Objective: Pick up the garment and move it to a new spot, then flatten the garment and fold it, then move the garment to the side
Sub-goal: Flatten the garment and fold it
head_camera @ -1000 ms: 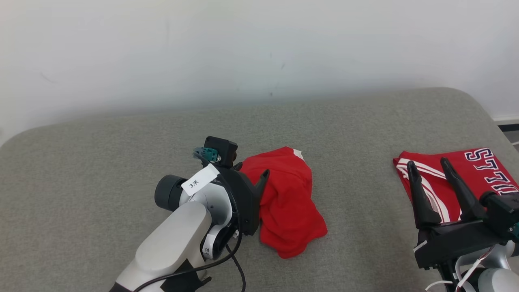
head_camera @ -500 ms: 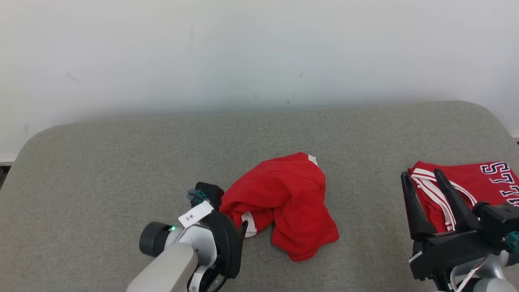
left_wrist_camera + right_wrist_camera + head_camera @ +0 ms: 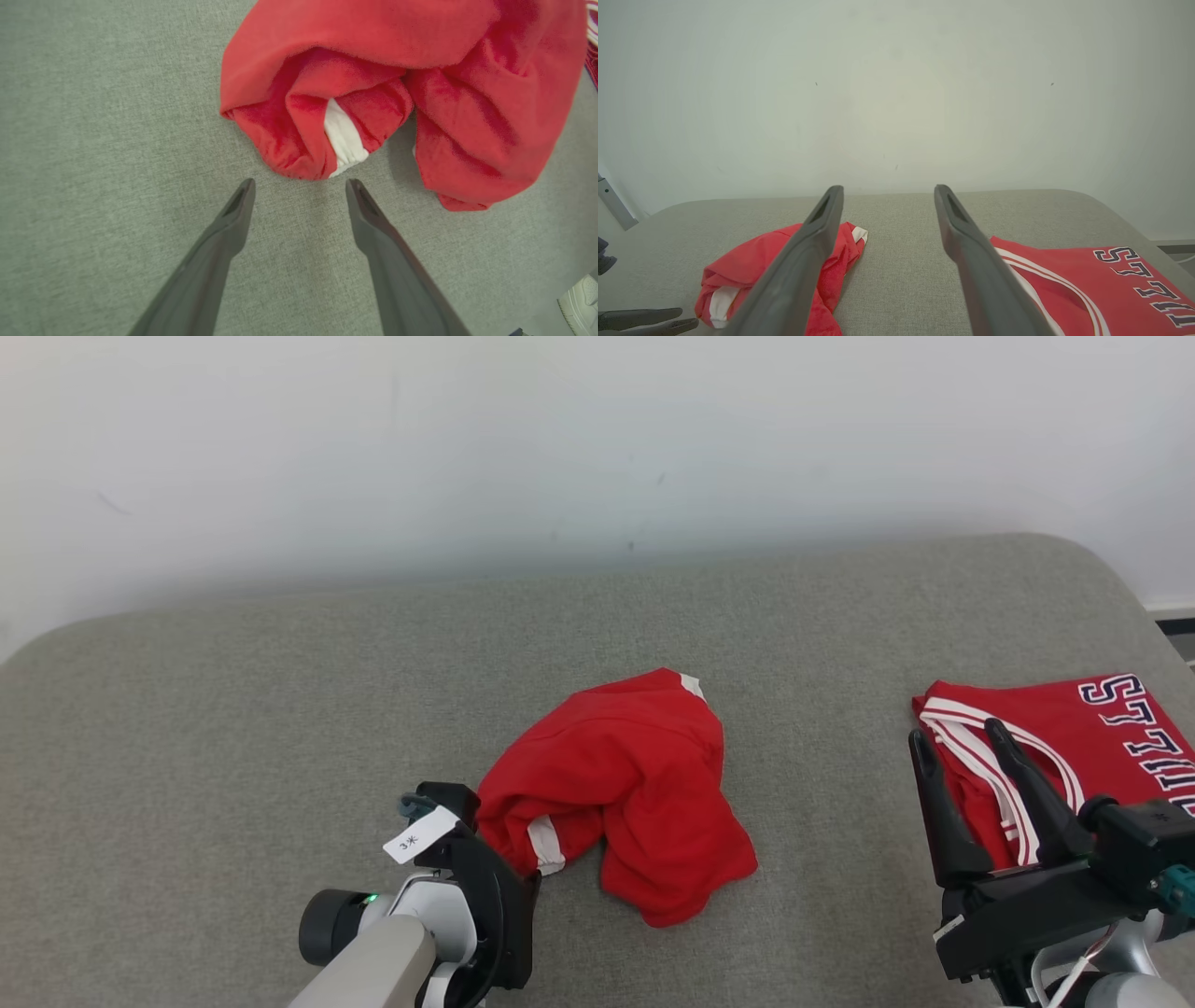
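The garment [image 3: 635,784] is a crumpled red piece with a white band, lying mid-surface on the grey cushion [image 3: 233,709]. My left gripper [image 3: 527,887] sits just off its near-left edge. In the left wrist view the left gripper [image 3: 299,184] is open, its tips a short way from the garment's [image 3: 397,93] folded hem and white band, with nothing between them. My right gripper [image 3: 957,735] stands open at the right, fingers raised over a folded jersey. In the right wrist view the right gripper [image 3: 887,189] points at the wall, with the garment [image 3: 752,275] low left.
A folded red jersey [image 3: 1102,737] with white stripes and dark letters lies at the right edge, also in the right wrist view [image 3: 1087,280]. A white wall backs the cushion. A pale shoe [image 3: 581,298] is on the floor beyond the cushion's edge.
My left gripper has drawn back toward the near edge, off the garment's left side. That side now lies further left with a white band showing. The head camera shifted.
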Motion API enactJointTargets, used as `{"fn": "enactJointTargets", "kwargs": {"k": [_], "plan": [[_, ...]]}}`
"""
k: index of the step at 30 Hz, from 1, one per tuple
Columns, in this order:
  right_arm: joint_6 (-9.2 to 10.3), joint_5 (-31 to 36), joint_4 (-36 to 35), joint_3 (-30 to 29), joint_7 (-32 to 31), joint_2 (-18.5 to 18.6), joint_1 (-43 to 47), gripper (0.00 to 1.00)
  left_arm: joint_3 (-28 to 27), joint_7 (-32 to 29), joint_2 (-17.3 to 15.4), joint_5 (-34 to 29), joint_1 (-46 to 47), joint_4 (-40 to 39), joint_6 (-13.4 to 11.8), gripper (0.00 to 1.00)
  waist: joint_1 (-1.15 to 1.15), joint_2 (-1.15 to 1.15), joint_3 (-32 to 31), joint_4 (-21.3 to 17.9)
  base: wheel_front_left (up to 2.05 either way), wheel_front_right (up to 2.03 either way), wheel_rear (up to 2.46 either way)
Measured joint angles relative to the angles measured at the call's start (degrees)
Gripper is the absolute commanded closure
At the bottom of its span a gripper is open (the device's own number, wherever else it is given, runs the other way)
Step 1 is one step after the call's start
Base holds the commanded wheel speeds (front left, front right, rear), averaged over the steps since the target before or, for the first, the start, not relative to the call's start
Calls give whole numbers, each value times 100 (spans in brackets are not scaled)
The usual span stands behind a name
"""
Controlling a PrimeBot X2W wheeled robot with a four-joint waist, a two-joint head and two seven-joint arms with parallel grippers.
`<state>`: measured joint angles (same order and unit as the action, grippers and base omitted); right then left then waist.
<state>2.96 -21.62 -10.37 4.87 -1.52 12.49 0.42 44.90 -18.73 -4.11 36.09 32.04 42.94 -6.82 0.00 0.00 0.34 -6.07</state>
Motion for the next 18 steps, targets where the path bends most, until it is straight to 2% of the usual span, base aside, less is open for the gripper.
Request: {"fn": "enactJointTargets", "kwargs": {"k": [12, 13, 14, 15, 18], "plan": [[0, 0, -77, -36, -4, 21, -214, 0, -147, 13, 71, -13, 387, 318, -24, 0, 0, 0, 387, -234, 0, 0, 0], [1, 0, -63, -45, -2, 21, -230, 0, -144, 13, 81, -19, 413, 368, -25, 41, 0, 0, 411, -245, 0, 0, 0], [4, 0, -53, -48, -2, 21, -231, 0, -141, 13, 87, -19, 431, 412, -25, 77, 0, 0, 430, -254, 0, 0, 0], [4, 0, -44, -48, -2, 21, -230, 0, -132, 13, 87, -19, 449, 438, -25, 100, 1, 0, 445, -260, 0, 0, 0], [8, 0, -40, -79, 0, 22, -232, 0, -115, 31, 96, -20, 484, 450, -25, 100, 0, 0, 472, -250, 0, 0, 0]]}}
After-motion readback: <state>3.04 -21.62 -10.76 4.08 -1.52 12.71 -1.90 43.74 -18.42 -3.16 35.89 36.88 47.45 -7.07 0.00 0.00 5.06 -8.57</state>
